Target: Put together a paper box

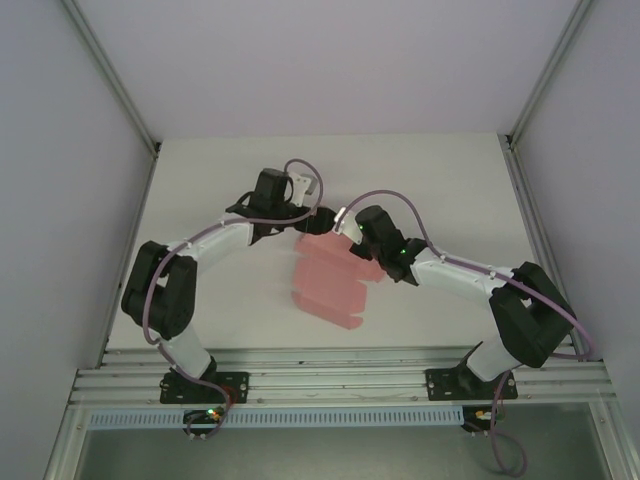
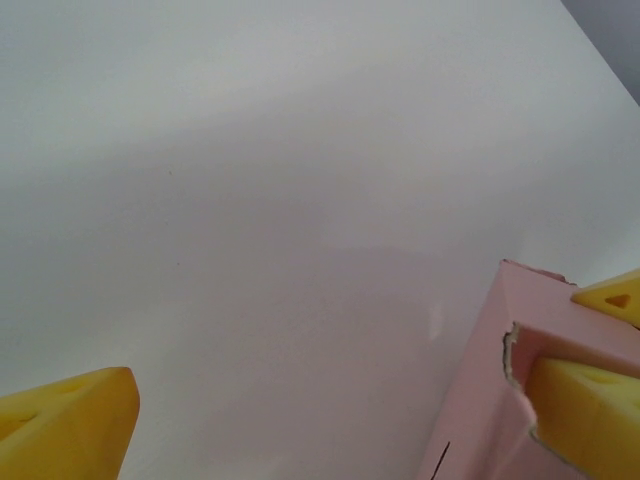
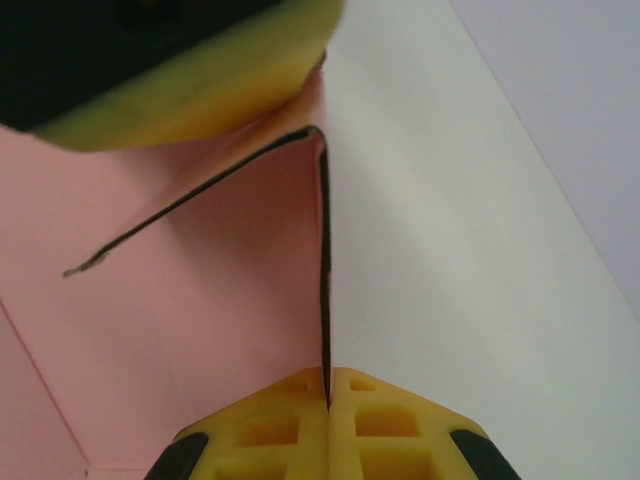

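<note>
Two grippers meet at the box: the right gripper is pinched tight on the box's thin edge, while the left gripper gapes wide, the box touching one finger.

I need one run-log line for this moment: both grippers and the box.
left gripper: open, beside paper box | right gripper: shut on paper box edge | paper box: not yet assembled
</note>
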